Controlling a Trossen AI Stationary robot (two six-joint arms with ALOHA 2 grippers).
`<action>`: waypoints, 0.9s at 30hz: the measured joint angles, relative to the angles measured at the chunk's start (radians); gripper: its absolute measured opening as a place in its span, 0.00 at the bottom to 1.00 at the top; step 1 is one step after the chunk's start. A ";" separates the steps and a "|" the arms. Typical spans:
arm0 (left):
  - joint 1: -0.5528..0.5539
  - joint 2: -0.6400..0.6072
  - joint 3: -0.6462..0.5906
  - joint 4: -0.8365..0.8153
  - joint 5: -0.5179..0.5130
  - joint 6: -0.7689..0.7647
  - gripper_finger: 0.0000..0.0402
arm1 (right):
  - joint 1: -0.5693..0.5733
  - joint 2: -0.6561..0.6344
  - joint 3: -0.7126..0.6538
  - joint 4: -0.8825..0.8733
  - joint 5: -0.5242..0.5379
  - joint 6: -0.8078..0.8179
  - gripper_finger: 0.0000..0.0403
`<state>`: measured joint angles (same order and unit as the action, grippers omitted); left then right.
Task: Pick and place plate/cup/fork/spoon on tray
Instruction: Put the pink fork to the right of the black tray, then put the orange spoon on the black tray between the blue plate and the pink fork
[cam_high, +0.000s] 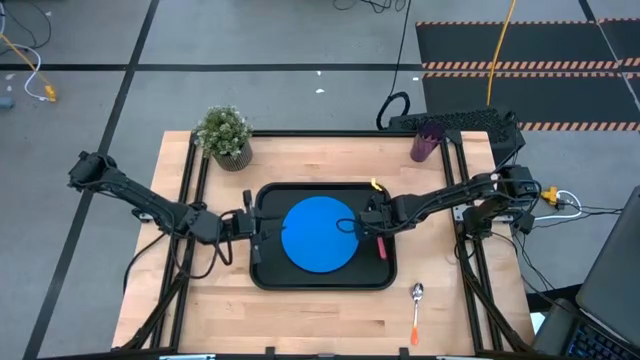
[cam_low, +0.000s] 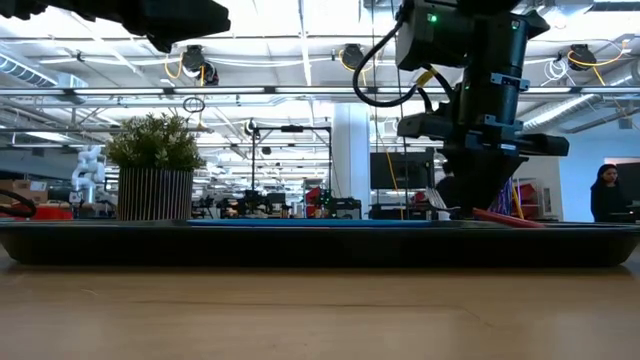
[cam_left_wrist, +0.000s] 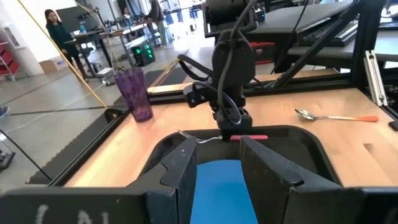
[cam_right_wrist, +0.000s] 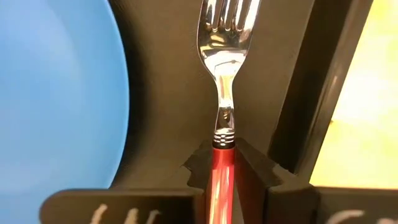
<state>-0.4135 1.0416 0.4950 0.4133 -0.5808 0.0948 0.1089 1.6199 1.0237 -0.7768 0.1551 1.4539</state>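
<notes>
The high camera is looking straight down over the tray; the low one is peering level across its rim from the table's edge. The right wrist camera is facing the tray closely, the left one looking out across it to the room beyond, both sharing the fork.

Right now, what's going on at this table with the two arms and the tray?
The robot is loading tableware onto the black tray. The blue plate already lies in it. The right end effector is down at the tray's right side, beside the plate, its fingers around the red-pink handle of the fork. The left end effector waits at the tray's left edge, holding nothing. The spoon lies on the table in front of the tray, and the purple cup stands at the back right.
</notes>
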 joint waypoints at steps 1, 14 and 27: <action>-0.002 0.000 0.000 0.000 0.000 0.000 0.31 | 0.006 0.000 0.000 0.000 0.000 0.000 0.10; -0.023 0.000 0.000 0.000 -0.003 -0.005 0.31 | 0.051 0.000 0.000 -0.026 0.054 0.053 0.27; -0.063 0.000 0.000 -0.051 -0.007 -0.057 0.31 | 0.048 0.000 -0.001 0.126 0.104 -0.069 0.29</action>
<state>-0.4765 1.0414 0.4950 0.3619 -0.5875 0.0376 0.1570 1.6199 1.0225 -0.6507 0.2595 1.3851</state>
